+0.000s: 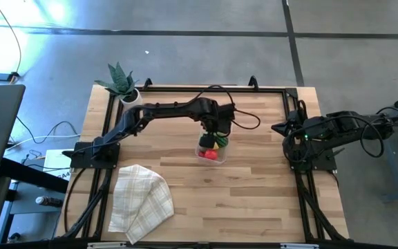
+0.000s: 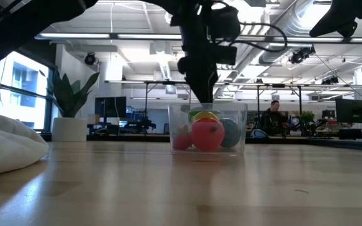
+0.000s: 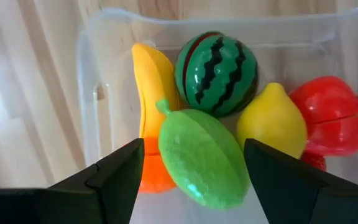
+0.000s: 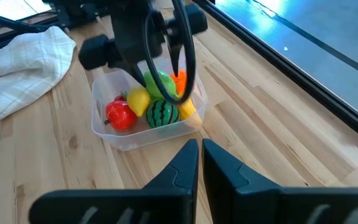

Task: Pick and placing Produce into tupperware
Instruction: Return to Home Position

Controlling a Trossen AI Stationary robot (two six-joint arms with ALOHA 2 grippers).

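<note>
Directly beneath me, mid-way across the pale wooden plank table [image 1: 254, 200], sits the clear plastic tub with rounded corners [image 4: 143, 140], and it's packed. There's a glossy dark green striped watermelon [image 3: 216, 74], a smooth yellow banana [image 3: 149, 81] along one wall, a pointed yellow lemon [image 3: 271, 121], a shiny red pepper [image 3: 331, 118], an orange piece [image 3: 153, 177] half hidden, and a light green oval fruit [image 3: 201, 155] on top. My left gripper [image 3: 192, 149] hangs over that green one, fingers spread wide either side. My right gripper [image 4: 201, 155] waits at the table's right edge, fingers pressed together.
</note>
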